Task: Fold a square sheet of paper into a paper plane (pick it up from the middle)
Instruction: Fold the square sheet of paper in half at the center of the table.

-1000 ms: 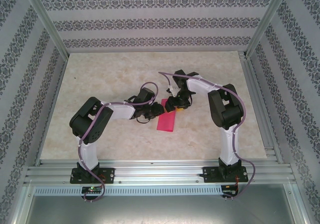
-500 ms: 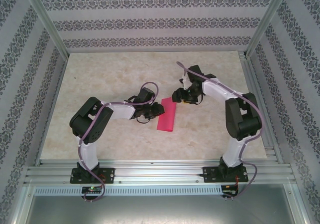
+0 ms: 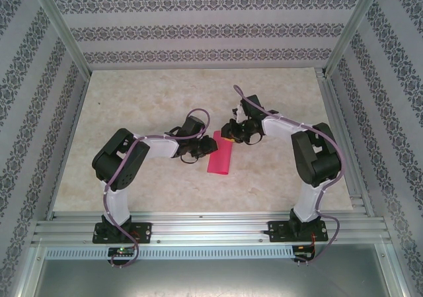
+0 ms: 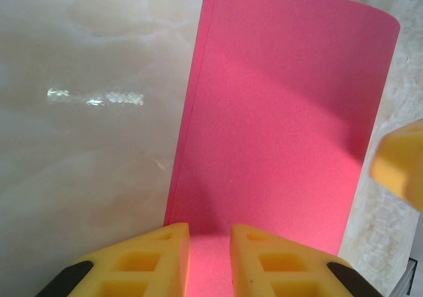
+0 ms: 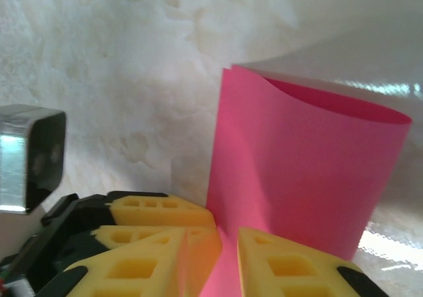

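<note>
Where grippers meet, folded paper (near edge hidden), marble table

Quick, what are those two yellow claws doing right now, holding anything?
Left end effector: closed on the edge of the folded pink paper.
Right end effector: partly open above the same paper's end.

This looks like a purpose-built robot test cell in a lab, not a home or a shop. Aluminium frame rails run along the bottom of the frame, with posts rising at upper left and upper right, boxing in a marble-patterned table backed by ornamental wallpaper panels.
</note>
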